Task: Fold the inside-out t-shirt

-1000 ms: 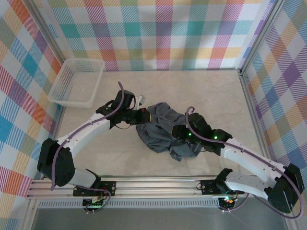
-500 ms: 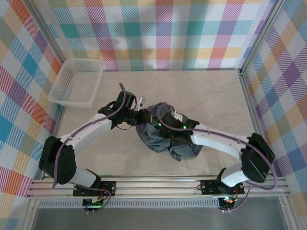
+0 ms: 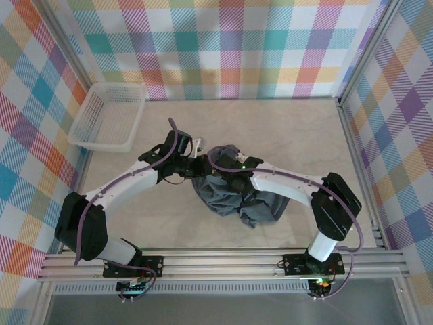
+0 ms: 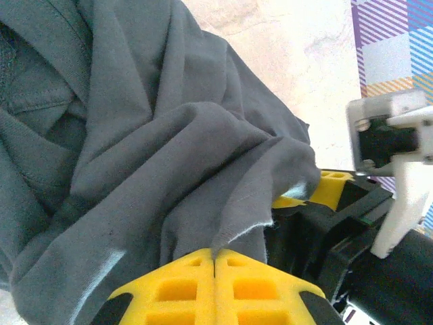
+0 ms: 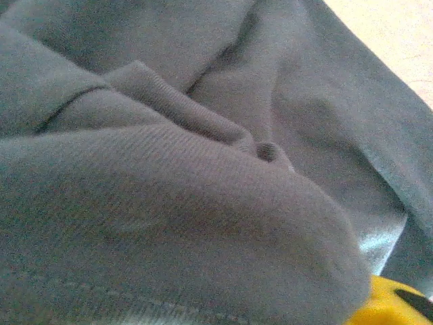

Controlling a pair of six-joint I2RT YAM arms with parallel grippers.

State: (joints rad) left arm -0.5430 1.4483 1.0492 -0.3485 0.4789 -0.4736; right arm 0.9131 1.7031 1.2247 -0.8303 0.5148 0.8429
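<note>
The inside-out t-shirt [image 3: 220,198] lies crumpled, slate grey, in the middle of the table. My left gripper [image 3: 205,165] is at the shirt's upper left edge. In the left wrist view its yellow fingers [image 4: 176,288] are pressed together, pinching a thin fold of the shirt [image 4: 135,135] whose hem edge sticks up from the seam. My right gripper [image 3: 223,170] reaches across the shirt, close beside the left one. Its black body and a yellow pad [image 4: 333,184] sit against the hanging cloth. Shirt fabric [image 5: 169,203] covers the right wrist view except one yellow fingertip [image 5: 392,303], so its jaws are hidden.
A white lattice basket [image 3: 108,116] stands at the back left, against the plaid wall. Bare marbled tabletop [image 3: 298,135] lies behind and to the right of the shirt. Plaid walls close in the sides and back. The metal rail [image 3: 216,261] runs along the near edge.
My right arm has moved lower over the shirt, just beside the left gripper. The left arm and its grip have stayed put.
</note>
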